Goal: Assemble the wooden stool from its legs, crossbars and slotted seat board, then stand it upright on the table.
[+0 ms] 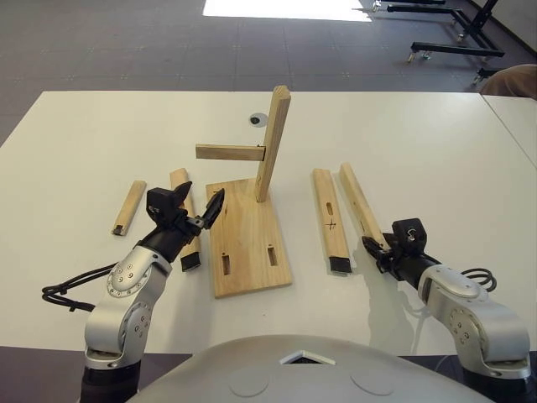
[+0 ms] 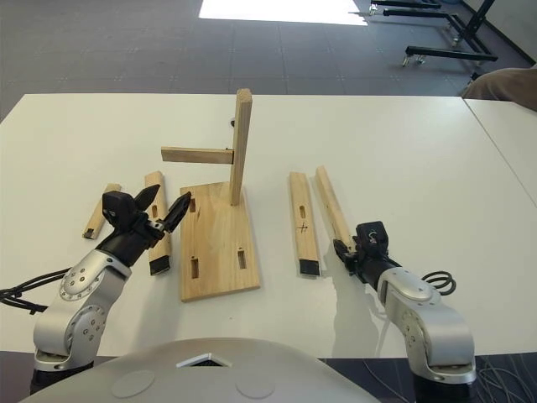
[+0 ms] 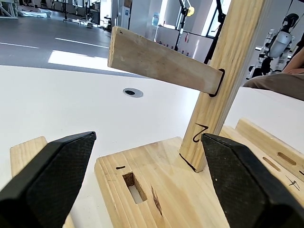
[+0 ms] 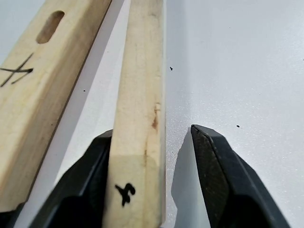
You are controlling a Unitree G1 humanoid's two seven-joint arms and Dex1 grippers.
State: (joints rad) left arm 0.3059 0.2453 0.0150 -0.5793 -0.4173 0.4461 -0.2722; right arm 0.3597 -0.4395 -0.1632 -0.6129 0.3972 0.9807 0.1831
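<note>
Now pale slotted wooden seat board (image 1: 247, 243) flat mid-table on white table (image 1: 436, 143); light wooden leg (image 1: 273, 143) upright in far slot, short crossbar (image 1: 229, 152) jutting left. Left gripper (image 1: 204, 201) over board's left edge, jaws wide apart. Right gripper (image 1: 377, 250) toward front edge, jaws apart, straddling slim wooden bar (image 1: 362, 204).

The white table (image 1: 436, 143) carries the slotted seat board (image 1: 252, 252), flat near its middle. Left of the board lies a capped leg (image 1: 179, 180), just beside it, and farther out a short crossbar (image 1: 129, 206). To the right two more pieces lie side by side: the inner leg (image 1: 330, 220), slotted with a black end cap, and the outer leg (image 1: 361, 204). Behind the board sits a small round disc (image 1: 258, 119), perhaps a cable grommet. A black left cable (image 1: 71, 295) and right cable (image 1: 480, 280) rest near the front edge.
</note>
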